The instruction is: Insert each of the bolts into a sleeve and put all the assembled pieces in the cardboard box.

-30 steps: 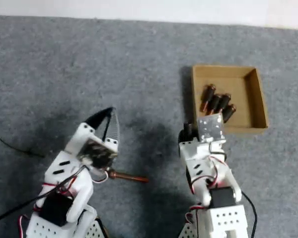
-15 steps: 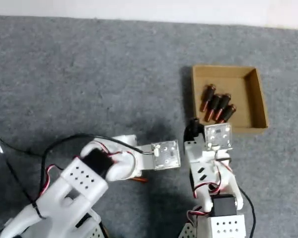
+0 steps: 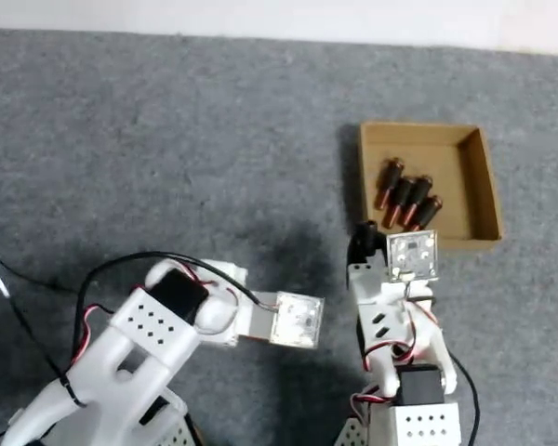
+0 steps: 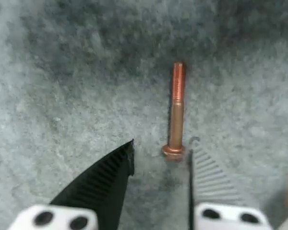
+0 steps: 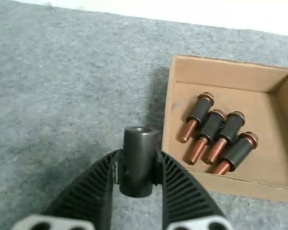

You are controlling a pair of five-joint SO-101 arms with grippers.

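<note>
Step in hand: we judge this to be the pick-up of the last loose bolt point(image 4: 176, 108); four assembled pieces point(image 5: 218, 139) already lie in the cardboard box point(image 5: 216, 72).
Left pincer point(image 4: 162, 143): jaws apart, low over the grey mat point(image 4: 62, 86), holding nothing.
Bolt: flat on the mat, its head between the left pincer's fingertips and nearer one of them, its shank pointing straight away from the pincer.
Right pincer point(image 5: 138, 165): clamped on a dark sleeve point(image 5: 137, 146), whose open bore points away from the pincer.
Next move: we think the left jaws need to close on the bolt near its head. It then has to be lifted and lined up with the sleeve's bore.
Edges: the box's near wall stands just ahead of the right pincer, off to one side. The assembled pieces lie side by side against one another.
Open room: bare mat lies all round the bolt, and beside the assembled pieces there is free box floor for one more.
</note>
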